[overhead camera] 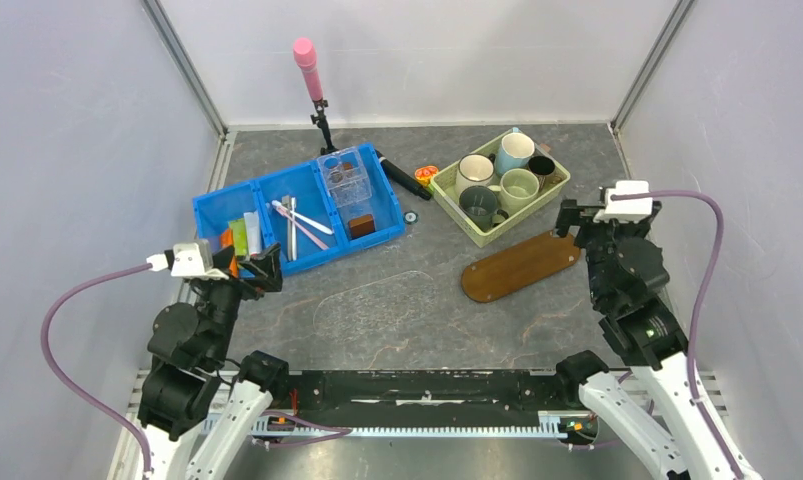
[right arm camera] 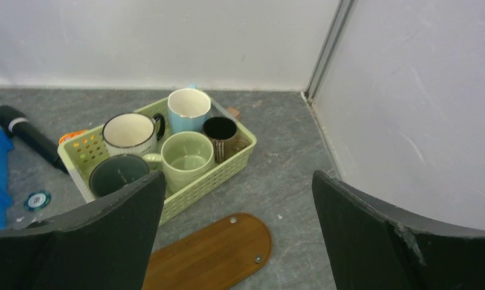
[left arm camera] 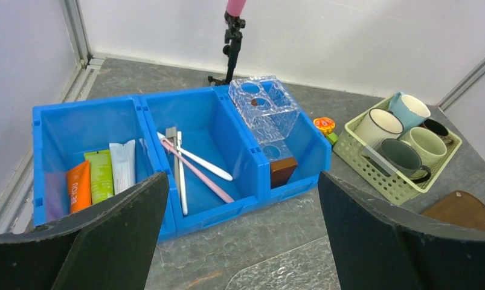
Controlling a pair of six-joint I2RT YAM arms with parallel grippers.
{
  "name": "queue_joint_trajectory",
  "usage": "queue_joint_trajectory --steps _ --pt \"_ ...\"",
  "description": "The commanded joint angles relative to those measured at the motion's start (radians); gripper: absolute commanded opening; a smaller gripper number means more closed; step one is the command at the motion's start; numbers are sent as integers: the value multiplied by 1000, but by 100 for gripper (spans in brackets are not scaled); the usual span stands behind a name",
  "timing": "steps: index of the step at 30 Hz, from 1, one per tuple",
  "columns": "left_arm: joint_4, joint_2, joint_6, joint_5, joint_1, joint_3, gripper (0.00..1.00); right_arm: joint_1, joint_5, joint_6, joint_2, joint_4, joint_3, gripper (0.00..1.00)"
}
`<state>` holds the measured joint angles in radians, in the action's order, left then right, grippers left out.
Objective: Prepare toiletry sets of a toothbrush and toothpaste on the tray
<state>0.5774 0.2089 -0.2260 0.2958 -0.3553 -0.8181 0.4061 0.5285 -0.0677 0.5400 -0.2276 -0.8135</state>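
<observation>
1. The grey table [overhead camera: 447, 215] fills the top view between white walls.
2. A blue compartmented bin [overhead camera: 214, 215] sits upper left of centre. A clear acrylic holder [left arm camera: 267, 112] stands in its right-hand compartment.
3. A pale green slotted basket [overhead camera: 530, 212] sits upper right and holds five mugs, among them a light-blue mug [right arm camera: 188, 109] and a green mug [right arm camera: 187, 154].
4. The left gripper [overhead camera: 262, 265], at lower left, has its jaws spread wide and gripping nothing, just below the bin. The right gripper [overhead camera: 577, 218], at the right edge, is equally wide and grips nothing.
5. The dark wooden tray [overhead camera: 522, 266] lies diagonally, right of centre, just below the basket.
6. A pink toothbrush [left arm camera: 194, 169] and a white toothbrush [left arm camera: 197, 158] lie crossed in the bin's middle compartment.
7. An orange tube [left arm camera: 78, 186], a green tube [left arm camera: 99, 175] and a white tube [left arm camera: 122, 166] lie side by side in the bin's left compartment.
</observation>
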Motion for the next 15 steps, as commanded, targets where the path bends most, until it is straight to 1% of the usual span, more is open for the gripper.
queue_joint_trajectory --steps 1,3,5,9,11,13,15 --pt "-36 0 -31 16 -2 35 100 5 -83 53 88 -43 -47 98" --pt "-29 -1 -29 15 -1 49 100 5 -103 67 143 -70 -70 98" --pt "-25 1 -30 9 -2 58 100 4 -121 113 209 -111 -102 98" --pt "-25 0 -44 2 -2 80 100 4 -214 160 394 -272 -207 98" --pt "-25 7 -54 -11 -1 90 100 5 -231 215 501 -386 -275 98" --pt "-23 14 -57 -30 -1 102 100 4 -251 266 587 -448 -343 98" --pt "-22 19 -61 -43 -1 121 100 5 -278 258 639 -451 -351 98"
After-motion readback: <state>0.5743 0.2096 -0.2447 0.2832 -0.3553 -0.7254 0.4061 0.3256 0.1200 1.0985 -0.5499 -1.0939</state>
